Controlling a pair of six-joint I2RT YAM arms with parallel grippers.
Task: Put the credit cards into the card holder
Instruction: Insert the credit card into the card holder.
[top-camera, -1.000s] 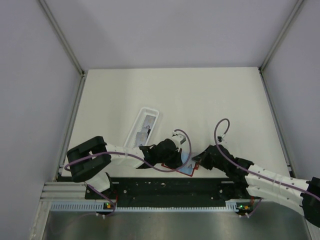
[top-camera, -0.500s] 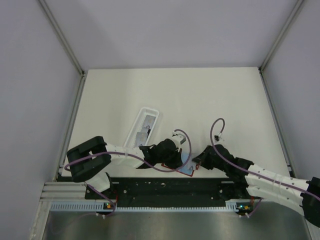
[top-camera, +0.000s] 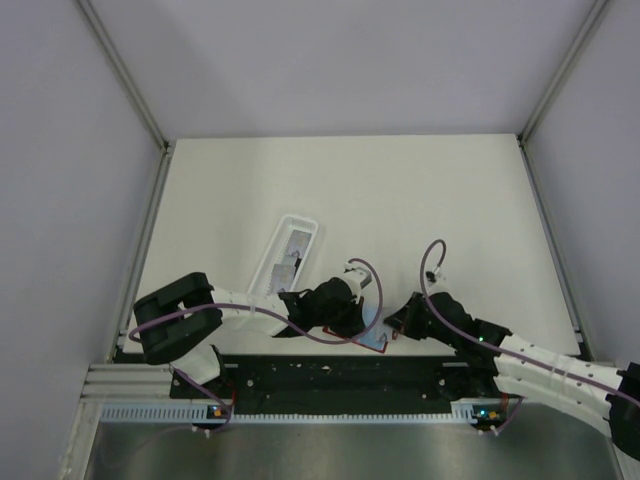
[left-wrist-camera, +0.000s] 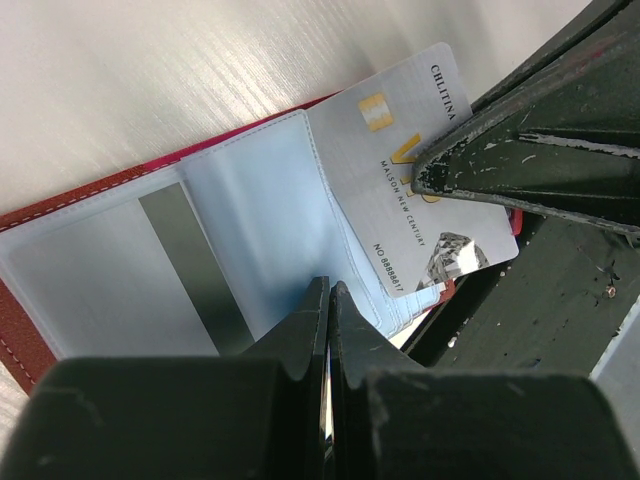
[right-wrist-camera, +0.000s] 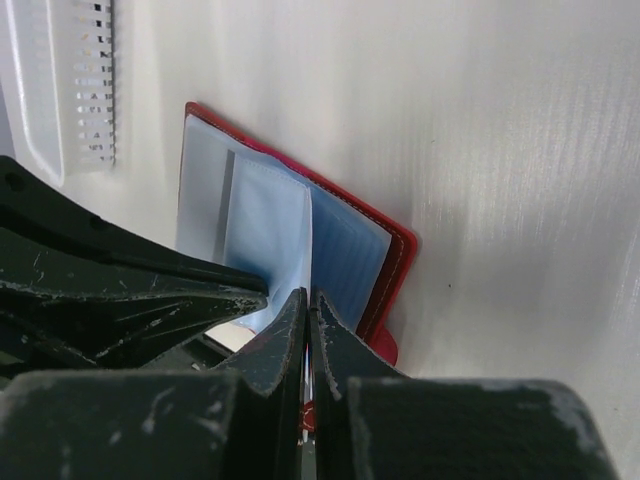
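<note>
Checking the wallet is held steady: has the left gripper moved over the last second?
No. The left gripper sits at the same place just past the white tray's near end as before.

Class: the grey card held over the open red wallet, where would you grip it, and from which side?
On the grey rectangular card, likely the short end overhanging the red leather-like wallet: approach low from that side, pinching its two faces, since the right gripper holds it tilted.

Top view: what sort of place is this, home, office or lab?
Most likely a lab robot cell. A white table is boxed in by plain grey walls on metal posts, and the left arm and right arm are bolted to a black plate at its near edge.
</note>
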